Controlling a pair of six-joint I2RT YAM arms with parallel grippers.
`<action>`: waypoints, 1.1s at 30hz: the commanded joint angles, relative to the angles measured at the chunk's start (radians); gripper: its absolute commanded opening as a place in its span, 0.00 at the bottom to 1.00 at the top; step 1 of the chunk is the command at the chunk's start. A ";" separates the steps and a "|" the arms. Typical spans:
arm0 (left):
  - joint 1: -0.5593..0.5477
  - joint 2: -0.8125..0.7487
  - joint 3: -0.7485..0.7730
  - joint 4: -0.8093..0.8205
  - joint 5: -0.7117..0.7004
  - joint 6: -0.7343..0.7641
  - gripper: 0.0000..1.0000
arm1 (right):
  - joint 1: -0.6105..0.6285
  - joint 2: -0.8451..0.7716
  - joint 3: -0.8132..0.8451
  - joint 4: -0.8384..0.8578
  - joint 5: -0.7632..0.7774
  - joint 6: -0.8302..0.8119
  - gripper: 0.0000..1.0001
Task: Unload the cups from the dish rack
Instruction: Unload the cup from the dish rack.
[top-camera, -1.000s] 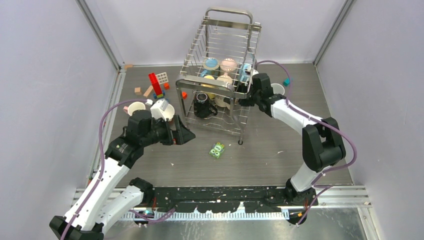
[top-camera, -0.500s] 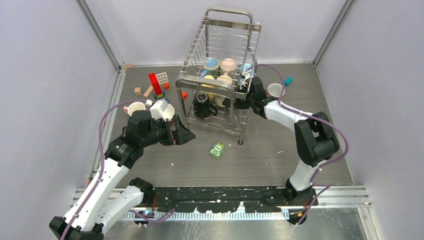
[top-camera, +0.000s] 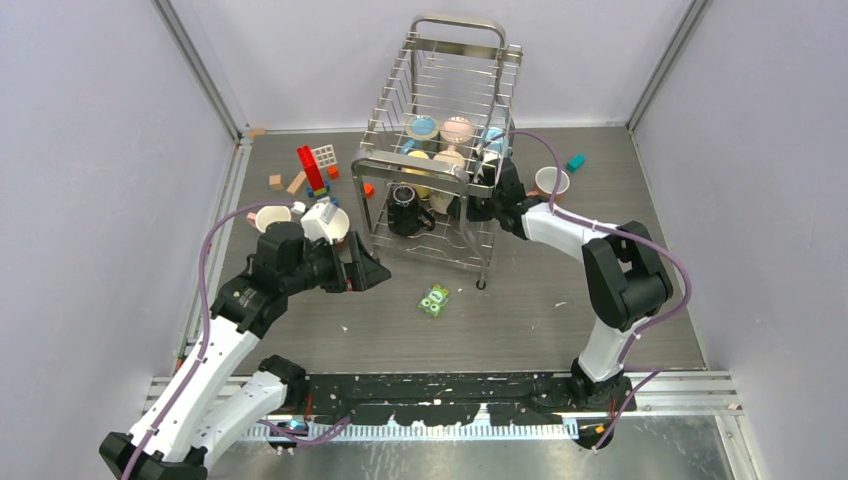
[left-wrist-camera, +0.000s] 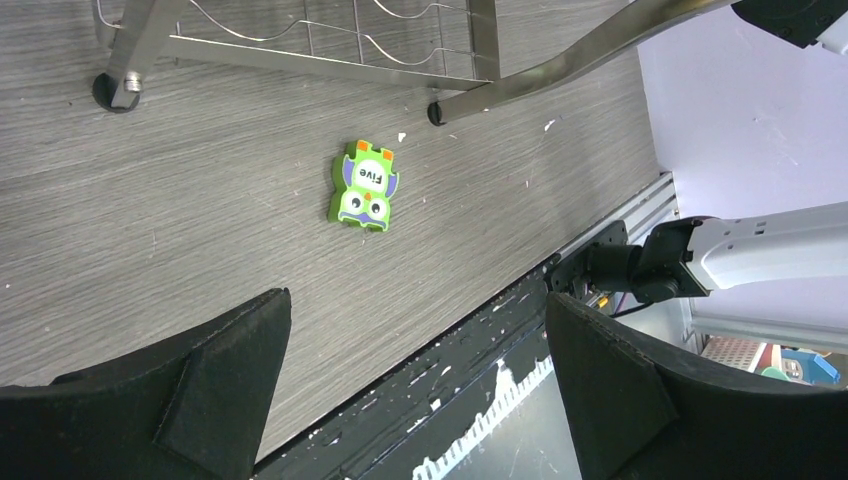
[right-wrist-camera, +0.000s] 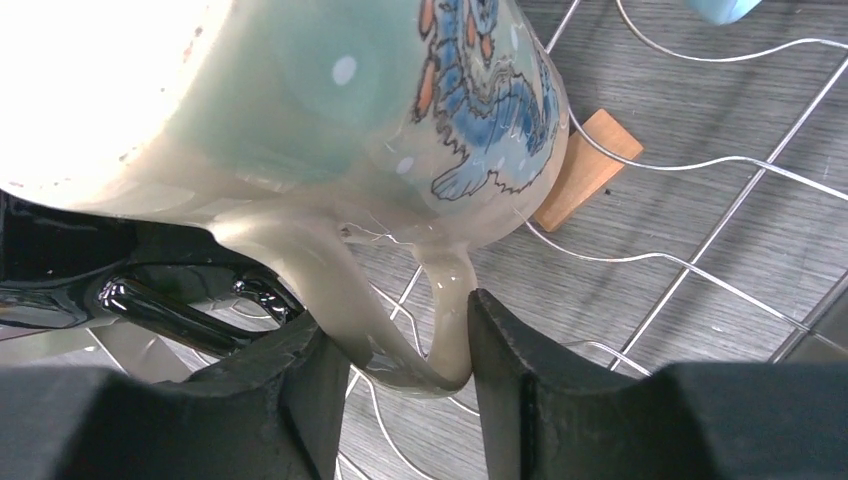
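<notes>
The dish rack is standing at 12 o'clock on the counter. It is a tall frame of bright steel wire with slotted dividers and a looped top bar, and the counter is showing a grey, wood-grained surface.

In the right wrist view the right gripper is closing on the curved handle of a painted mug that is sitting in the rack. The mug is glossy cream ceramic with a pale green wash and a blue and orange figure. Both black fingers appear to be touching the handle, one on each side. At 9 o'clock of that handle a shiny black mug is showing its loop. At 2 o'clock a wooden wedge is lying behind the wires.

The left gripper is hovering with its jaws wide apart, holding nothing, above a chunky green owl toy printed "Five".

Compared with a second ago, the right arm is sitting closer against the rack and its jaws are narrower. The salmon cup, at 3 o'clock of the rack, is now standing uncovered. The left arm is sitting where it was.

From above, several cups are showing inside the rack, among them a light blue cup, a pink cup, a yellow cup, a cream cup and the black one. Three are standing on the counter: the salmon one and two pale cups at 8 o'clock of the rack. There is one owl toy, and several toy blocks are lying at 9 o'clock.
</notes>
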 joint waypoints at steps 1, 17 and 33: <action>0.004 -0.013 -0.004 0.020 0.029 -0.013 1.00 | 0.011 -0.036 0.021 0.013 0.065 -0.038 0.46; 0.004 -0.007 -0.022 0.041 0.037 -0.023 1.00 | 0.044 -0.083 0.018 -0.066 0.215 -0.116 0.34; 0.004 -0.010 -0.054 0.066 0.045 -0.037 1.00 | 0.059 -0.165 -0.092 -0.027 0.315 -0.108 0.14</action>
